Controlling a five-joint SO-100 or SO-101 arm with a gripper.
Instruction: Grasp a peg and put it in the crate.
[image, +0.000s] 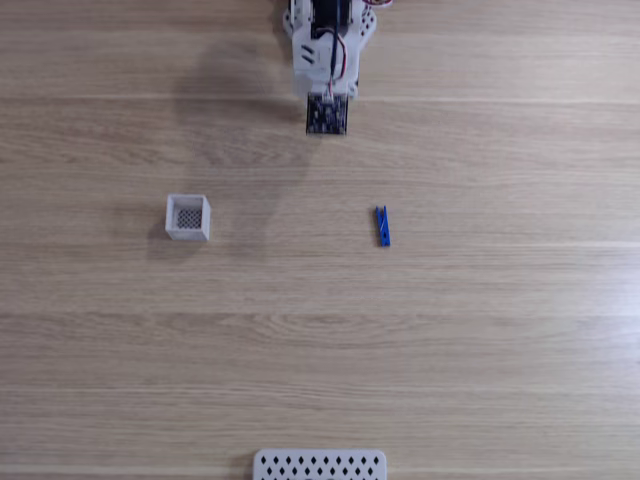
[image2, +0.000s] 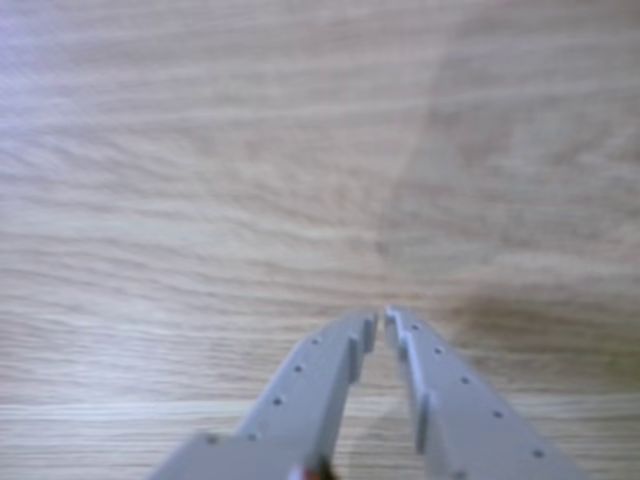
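The peg (image: 382, 226), a small bright blue clip, lies on the wooden table right of centre in the fixed view. The crate (image: 188, 217), a small white open box with a dark mesh bottom, stands on the left at about the same height. The arm hangs at the top centre, well above both, and its gripper (image: 326, 125) points down the picture. Seen in the other view, the gripper (image2: 381, 318) is shut, its grey fingertips nearly touching over bare wood, with nothing between them.
A flat white perforated plate (image: 319, 466) lies at the bottom edge of the fixed view. Bare wooden tabletop (image: 320, 340) stretches between the peg, the crate and the plate.
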